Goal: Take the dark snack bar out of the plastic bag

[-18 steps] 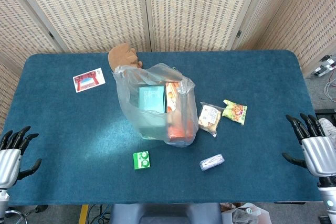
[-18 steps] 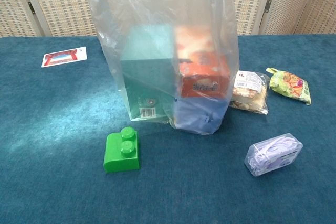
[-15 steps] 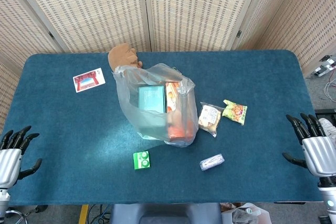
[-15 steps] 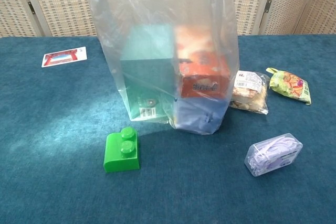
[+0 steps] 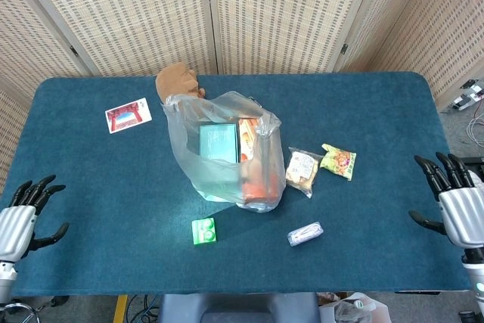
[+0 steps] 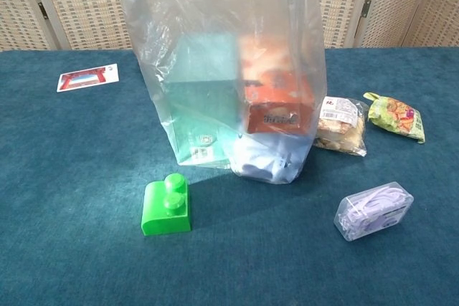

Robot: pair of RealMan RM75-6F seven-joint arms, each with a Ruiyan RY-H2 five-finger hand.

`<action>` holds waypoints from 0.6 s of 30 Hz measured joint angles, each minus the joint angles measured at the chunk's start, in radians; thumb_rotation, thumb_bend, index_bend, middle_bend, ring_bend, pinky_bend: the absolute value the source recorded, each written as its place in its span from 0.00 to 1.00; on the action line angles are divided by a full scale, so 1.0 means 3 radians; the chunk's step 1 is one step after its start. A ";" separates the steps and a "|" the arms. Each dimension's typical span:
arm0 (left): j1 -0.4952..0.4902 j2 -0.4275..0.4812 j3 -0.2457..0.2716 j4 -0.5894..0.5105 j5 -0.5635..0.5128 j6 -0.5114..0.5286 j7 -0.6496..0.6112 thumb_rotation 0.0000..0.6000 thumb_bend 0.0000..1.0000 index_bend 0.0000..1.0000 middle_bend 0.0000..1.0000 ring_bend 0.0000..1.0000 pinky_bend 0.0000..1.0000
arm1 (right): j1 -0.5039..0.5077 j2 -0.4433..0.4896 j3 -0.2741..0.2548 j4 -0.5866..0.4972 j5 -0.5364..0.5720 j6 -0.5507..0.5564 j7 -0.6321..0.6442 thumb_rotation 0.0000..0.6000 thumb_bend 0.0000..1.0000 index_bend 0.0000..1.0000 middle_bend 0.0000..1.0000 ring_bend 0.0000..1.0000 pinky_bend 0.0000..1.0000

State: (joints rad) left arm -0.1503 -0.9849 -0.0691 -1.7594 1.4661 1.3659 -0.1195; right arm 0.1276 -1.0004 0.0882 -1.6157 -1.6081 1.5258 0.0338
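- Two hands sit at the near corners of the table point(image 5: 91, 179), fingers spread and holding nothing: the left hand point(image 5: 21, 217) and the right hand point(image 5: 457, 206).
- The left hand has crept slightly up and inward since half a second ago; the right hand has shifted only a touch. Both remain well apart from the plastic bag point(image 5: 227, 153).
- The bag stands upright mid-table with its mouth open upward, holding a teal box point(image 6: 204, 98), an orange box point(image 6: 276, 91) and a pale bluish item point(image 6: 262, 159) at the bottom.
- No dark snack bar is plainly visible; if present, it is hidden among these contents.
- The bluish item looks paler now, seemingly a lighting shift.
- I judge the reach has barely begun; nothing in the bag is disturbed.
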 measured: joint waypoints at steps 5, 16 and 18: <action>-0.0145 0.0132 -0.0049 0.0007 0.0047 -0.0198 -0.0702 1.00 0.27 0.15 0.08 0.13 0.01 | 0.0090 0.0084 0.0086 -0.0087 -0.0078 0.0025 -0.0032 1.00 0.08 0.05 0.18 0.05 0.08; -0.0671 0.0415 -0.0285 0.0046 0.0192 -0.0683 -0.2763 1.00 0.27 0.13 0.08 0.13 0.01 | 0.0353 0.0346 0.0439 -0.0400 -0.0127 0.0092 -0.0206 1.00 0.08 0.05 0.17 0.05 0.08; -0.0795 0.0453 -0.0330 0.0059 0.0227 -0.0780 -0.3085 1.00 0.27 0.13 0.08 0.13 0.01 | 0.0406 0.0383 0.0494 -0.0456 -0.0112 0.0087 -0.0230 1.00 0.08 0.05 0.17 0.05 0.08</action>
State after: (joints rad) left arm -0.3888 -0.8489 -0.1683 -1.7416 1.5343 1.1318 -1.0451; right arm 0.2492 -0.8856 0.2362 -1.7526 -1.6416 1.5520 -0.0353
